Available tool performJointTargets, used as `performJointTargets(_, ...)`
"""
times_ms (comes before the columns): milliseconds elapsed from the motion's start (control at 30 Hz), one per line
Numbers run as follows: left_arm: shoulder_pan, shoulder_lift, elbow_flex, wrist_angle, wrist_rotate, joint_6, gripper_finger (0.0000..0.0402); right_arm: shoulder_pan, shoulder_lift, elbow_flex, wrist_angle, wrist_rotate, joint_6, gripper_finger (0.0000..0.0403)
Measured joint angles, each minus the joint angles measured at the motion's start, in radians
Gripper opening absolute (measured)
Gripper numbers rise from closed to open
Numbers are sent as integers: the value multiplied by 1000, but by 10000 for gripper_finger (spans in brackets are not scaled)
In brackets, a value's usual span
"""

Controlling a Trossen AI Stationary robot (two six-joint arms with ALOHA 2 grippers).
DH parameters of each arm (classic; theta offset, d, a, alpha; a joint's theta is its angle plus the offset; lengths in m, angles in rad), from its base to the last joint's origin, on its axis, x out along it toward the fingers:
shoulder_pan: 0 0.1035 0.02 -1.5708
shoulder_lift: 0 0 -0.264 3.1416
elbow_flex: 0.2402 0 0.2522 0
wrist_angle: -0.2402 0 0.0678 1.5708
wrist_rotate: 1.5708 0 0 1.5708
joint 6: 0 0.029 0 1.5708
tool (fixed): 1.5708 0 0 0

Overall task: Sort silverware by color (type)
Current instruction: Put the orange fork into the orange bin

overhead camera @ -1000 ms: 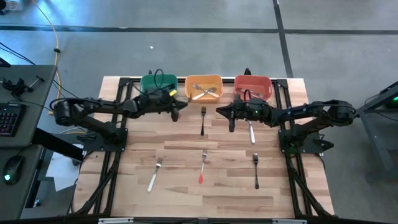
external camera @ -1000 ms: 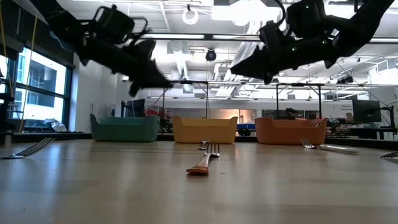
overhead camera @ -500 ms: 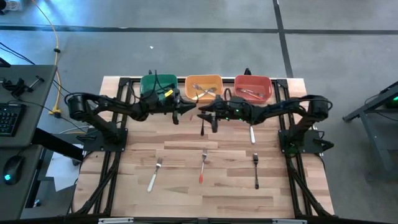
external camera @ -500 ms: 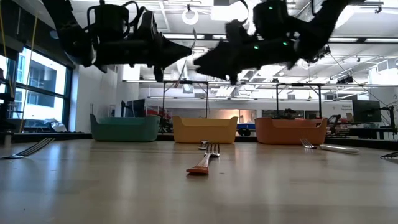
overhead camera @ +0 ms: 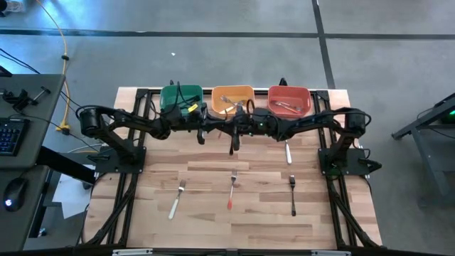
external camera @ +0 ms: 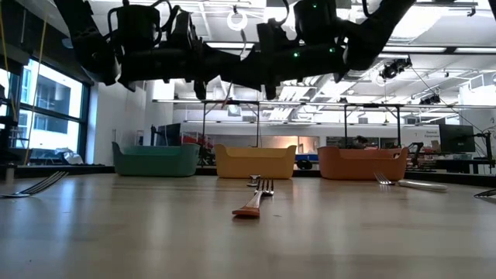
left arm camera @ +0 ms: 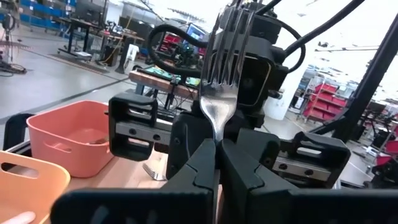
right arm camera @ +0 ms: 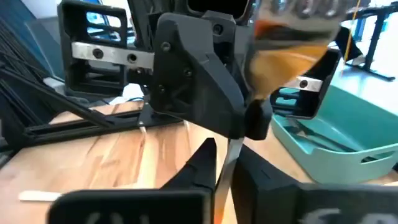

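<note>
Silverware is mid-handoff: the left gripper (left arm camera: 217,149) and the right gripper (right arm camera: 224,163) both have jaws pinching one fork (left arm camera: 222,74), held above the desk (overhead camera: 213,163) just in front of the orange bin (overhead camera: 232,100). More forks lie toward six o'clock.

Bright overhead ceiling lights backlight the arms dark; wrist views blur nearby.

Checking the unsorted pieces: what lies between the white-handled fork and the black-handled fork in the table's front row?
A red-handled fork, lying apart from both the white-handled fork and the black-handled fork. The high view shows it.
</note>
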Motion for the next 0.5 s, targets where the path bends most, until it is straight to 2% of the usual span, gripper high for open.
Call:
performJointTargets(233,9,-7,0,0,-6,-4,42,4,-14,0,-63,28,-29,3)
performJointTargets(333,29,-9,0,-16,36,-5,66,-4,-43,0,-127,54,-32,2)
performJointTargets(500,58,-9,-44,-52,45,0,85,-22,-114,0,-322,149,-72,1)
